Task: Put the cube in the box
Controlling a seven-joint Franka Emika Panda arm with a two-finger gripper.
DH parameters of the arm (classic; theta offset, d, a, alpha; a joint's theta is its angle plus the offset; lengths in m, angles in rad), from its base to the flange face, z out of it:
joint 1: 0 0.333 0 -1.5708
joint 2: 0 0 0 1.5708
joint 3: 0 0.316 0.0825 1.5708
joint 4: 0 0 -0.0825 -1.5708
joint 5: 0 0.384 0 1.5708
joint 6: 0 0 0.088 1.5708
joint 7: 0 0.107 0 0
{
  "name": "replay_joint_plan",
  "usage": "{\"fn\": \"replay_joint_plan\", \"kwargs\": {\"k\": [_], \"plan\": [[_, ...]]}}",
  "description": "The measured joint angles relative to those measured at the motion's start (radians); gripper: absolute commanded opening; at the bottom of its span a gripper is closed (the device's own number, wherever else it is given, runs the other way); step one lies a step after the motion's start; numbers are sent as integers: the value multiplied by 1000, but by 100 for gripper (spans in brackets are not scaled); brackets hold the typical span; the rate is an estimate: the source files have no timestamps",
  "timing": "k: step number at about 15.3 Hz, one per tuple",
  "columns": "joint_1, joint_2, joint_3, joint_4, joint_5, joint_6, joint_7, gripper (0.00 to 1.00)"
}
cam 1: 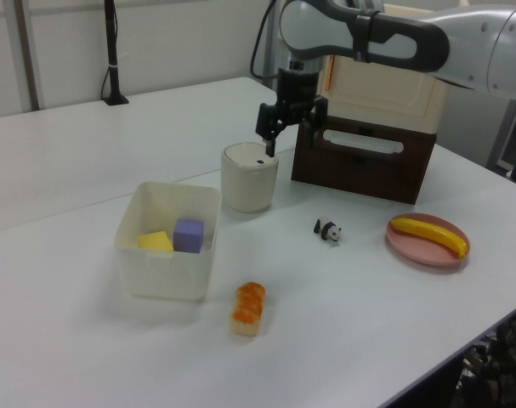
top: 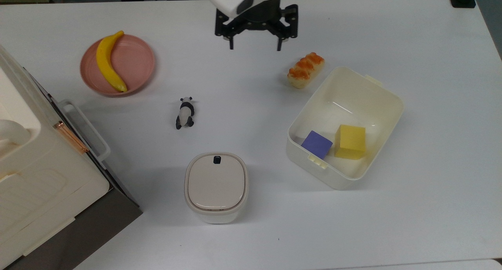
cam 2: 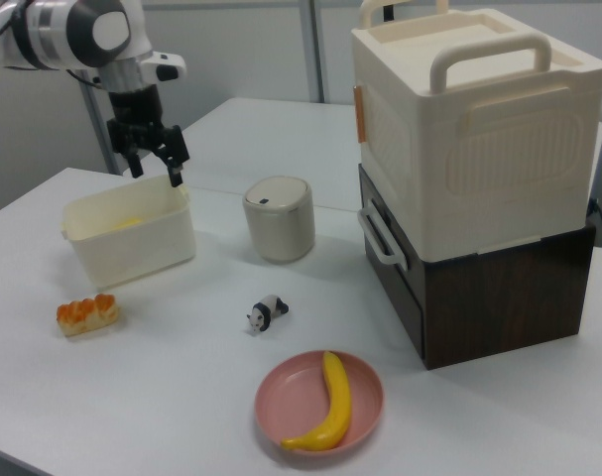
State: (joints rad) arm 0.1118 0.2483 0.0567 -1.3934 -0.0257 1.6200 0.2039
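The purple-blue cube (top: 317,144) (cam 1: 189,235) rests on the floor of the cream-white box (top: 395,94) (cam 1: 167,270) (cam 2: 132,243), beside a yellow block (top: 350,141) (cam 1: 155,241). My gripper (top: 255,47) (cam 1: 268,141) (cam 2: 156,175) hangs open and empty, well away from the box toward the top view's upper middle. In the left view it is above the lidded container. Nothing touches the cube except the box.
A bread roll (top: 306,70) lies just outside the box. A panda figure (top: 185,113), a pink plate (top: 138,62) with a banana (top: 109,62), a rounded lidded container (top: 216,185) and a big cream case (top: 35,176) on a dark base occupy the top view's left half.
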Motion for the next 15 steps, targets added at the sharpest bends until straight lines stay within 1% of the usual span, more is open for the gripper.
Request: {"fn": "replay_joint_plan", "kwargs": {"k": [2, 6, 15], "plan": [[-27, 1, -7, -5, -12, 0, -9, 100], [-82, 1, -12, -8, -14, 0, -37, 100], [-94, -1, -13, -5, -21, 0, -38, 100]]}}
